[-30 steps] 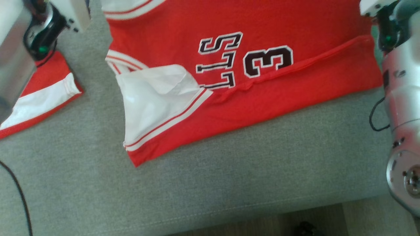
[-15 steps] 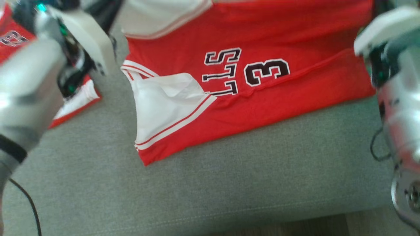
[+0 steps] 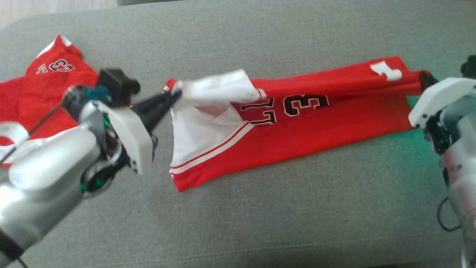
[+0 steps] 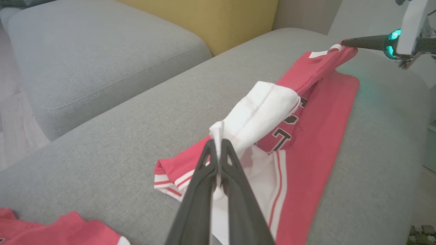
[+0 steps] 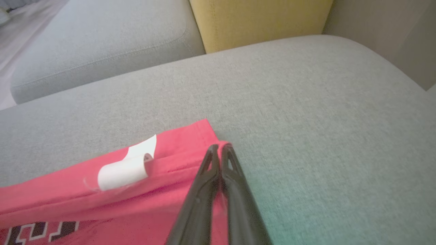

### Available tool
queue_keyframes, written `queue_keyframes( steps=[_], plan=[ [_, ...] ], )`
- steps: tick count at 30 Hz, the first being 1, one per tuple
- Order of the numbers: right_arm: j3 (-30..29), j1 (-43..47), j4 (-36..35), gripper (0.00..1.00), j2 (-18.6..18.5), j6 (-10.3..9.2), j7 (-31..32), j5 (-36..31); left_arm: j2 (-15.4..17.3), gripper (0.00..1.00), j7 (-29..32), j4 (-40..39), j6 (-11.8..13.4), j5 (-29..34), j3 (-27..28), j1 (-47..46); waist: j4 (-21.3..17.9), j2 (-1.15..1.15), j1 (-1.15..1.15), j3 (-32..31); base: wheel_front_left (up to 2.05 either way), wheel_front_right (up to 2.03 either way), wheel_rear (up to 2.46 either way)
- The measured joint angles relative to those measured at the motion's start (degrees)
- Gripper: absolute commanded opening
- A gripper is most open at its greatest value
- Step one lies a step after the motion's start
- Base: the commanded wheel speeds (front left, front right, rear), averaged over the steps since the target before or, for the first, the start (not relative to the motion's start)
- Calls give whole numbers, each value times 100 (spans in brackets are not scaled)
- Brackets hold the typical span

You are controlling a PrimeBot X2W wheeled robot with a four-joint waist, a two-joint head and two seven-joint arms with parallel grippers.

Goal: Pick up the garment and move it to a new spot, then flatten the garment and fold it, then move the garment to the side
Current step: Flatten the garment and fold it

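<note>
The garment (image 3: 316, 130) is a red basketball jersey with white trim and dark numbers, lying across a grey sofa cushion (image 3: 260, 223). My left gripper (image 3: 174, 95) is shut on its white and red shoulder end, lifted a little off the cushion. In the left wrist view the left gripper (image 4: 216, 145) pinches white cloth of the garment (image 4: 323, 112). My right gripper (image 3: 424, 78) is shut on the opposite red hem corner. The right wrist view shows the right gripper (image 5: 219, 148) closed on that corner of the garment (image 5: 85, 204), near a white label (image 5: 126, 166).
A second red jersey (image 3: 33, 93) lies on the cushion at the left, behind my left arm. A yellow cushion (image 4: 221, 20) and another grey seat (image 4: 85, 58) stand beyond the far edge. The cushion's front edge runs along the bottom of the head view.
The head camera has shifted, so the whole garment now shows. Both grippers have drawn the held edge toward me, over the lettered front, and that layer now hangs stretched between them.
</note>
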Motion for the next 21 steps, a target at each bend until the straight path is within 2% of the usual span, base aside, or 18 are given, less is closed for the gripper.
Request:
queue_keyframes(
  steps=[4,9,15,19,20,21],
  plan=[
    [353,292,-216,0,-189,0,409,265,304,0,385,-880,247,69,-11,374,41,0,0,-105,0,0,0],
    [715,551,-525,0,-294,0,918,567,431,0,777,-1365,322,146,-20,760,10,0,0,-181,0,0,0],
    [1121,829,-987,0,-449,0,1550,882,436,0,990,-1433,467,459,-29,1116,-76,0,0,-209,0,0,0],
    [1282,971,-1239,0,-543,0,1920,1048,288,0,972,-1203,545,554,-29,1263,-117,0,0,-158,0,0,0],
    [1287,1000,-1281,37,-559,0,2009,1082,237,35,954,-1124,554,555,-29,1285,-123,0,0,-144,0,0,0],
    [1277,1015,-1294,100,-571,0,2079,1103,183,84,901,-1036,583,565,-29,1304,-128,0,0,-132,0,0,0]
  ],
)
